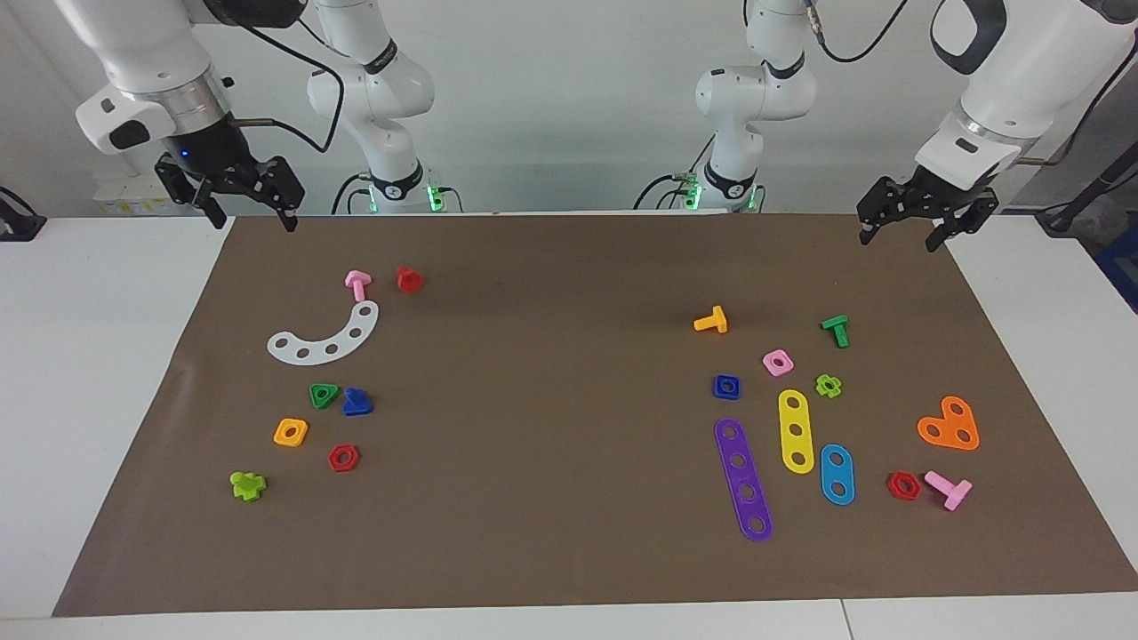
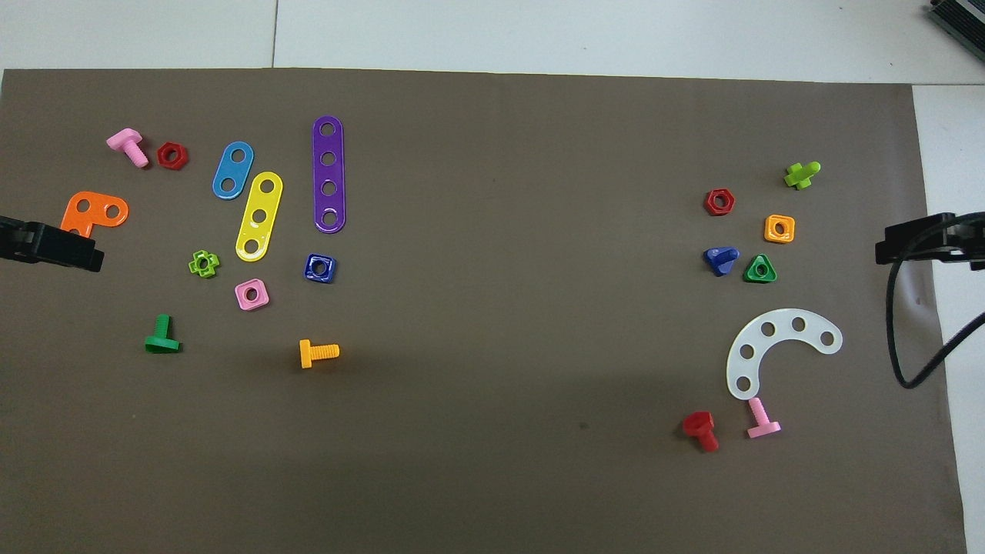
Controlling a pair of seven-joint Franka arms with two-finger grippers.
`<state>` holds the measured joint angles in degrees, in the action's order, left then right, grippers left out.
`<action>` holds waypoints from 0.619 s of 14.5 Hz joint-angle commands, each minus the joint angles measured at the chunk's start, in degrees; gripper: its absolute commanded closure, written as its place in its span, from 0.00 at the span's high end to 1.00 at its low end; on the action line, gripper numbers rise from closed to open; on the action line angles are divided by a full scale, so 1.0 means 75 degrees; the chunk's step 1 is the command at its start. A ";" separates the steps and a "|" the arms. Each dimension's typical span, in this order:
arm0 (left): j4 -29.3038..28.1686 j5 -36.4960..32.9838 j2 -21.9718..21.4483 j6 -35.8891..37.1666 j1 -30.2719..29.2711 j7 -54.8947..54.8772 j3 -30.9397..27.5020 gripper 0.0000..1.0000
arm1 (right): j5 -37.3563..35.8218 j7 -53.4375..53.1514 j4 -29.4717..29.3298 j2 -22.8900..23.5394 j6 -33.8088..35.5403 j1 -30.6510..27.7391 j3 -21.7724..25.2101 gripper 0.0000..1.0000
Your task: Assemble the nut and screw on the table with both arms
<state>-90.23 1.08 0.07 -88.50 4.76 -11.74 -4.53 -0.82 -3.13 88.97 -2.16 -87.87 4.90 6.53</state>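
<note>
The dark-blue square nut (image 1: 726, 387) (image 2: 319, 268) lies flat on the brown sheet (image 1: 551, 373) toward the left arm's end, beside a pink square nut (image 1: 778, 362). The dark-blue screw (image 1: 357, 402) (image 2: 721, 260) stands on its head toward the right arm's end, beside a green triangular nut (image 1: 324, 396). My left gripper (image 1: 898, 238) (image 2: 54, 246) hangs open and empty over the sheet's edge at its own end. My right gripper (image 1: 252, 220) (image 2: 923, 245) hangs open and empty over the sheet's edge at its end. Both are well above the parts.
Near the nut lie purple (image 1: 744, 480), yellow (image 1: 796, 431) and blue (image 1: 837, 474) strips, an orange bracket (image 1: 949, 425) and orange (image 1: 711, 321) and green (image 1: 836, 330) bolts. Near the screw lie a white curved strip (image 1: 327, 338), an orange nut (image 1: 291, 432) and a red nut (image 1: 343, 458).
</note>
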 commanded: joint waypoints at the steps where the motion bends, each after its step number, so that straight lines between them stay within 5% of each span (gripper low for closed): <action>1: -0.0286 -0.0132 -0.0243 -0.0177 -0.0061 -0.0111 0.0029 1.00 | 0.0028 0.0113 0.0114 -0.0052 -0.0074 -0.0055 -0.0039 1.00; 7: -0.0286 -0.0132 -0.0243 -0.0165 -0.0061 -0.0111 0.0029 1.00 | 0.0039 0.0194 0.0230 -0.0157 -0.0108 -0.0032 -0.0039 1.00; 9: -0.0297 -0.0132 -0.0243 -0.0165 -0.0061 -0.0111 0.0029 1.00 | 0.0039 0.0206 0.0780 -0.0216 -0.0805 0.0119 -0.0051 1.00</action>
<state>-90.23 1.08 0.07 -88.53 4.76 -11.74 -4.53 -0.78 -3.00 89.88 -2.33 -88.62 5.04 6.49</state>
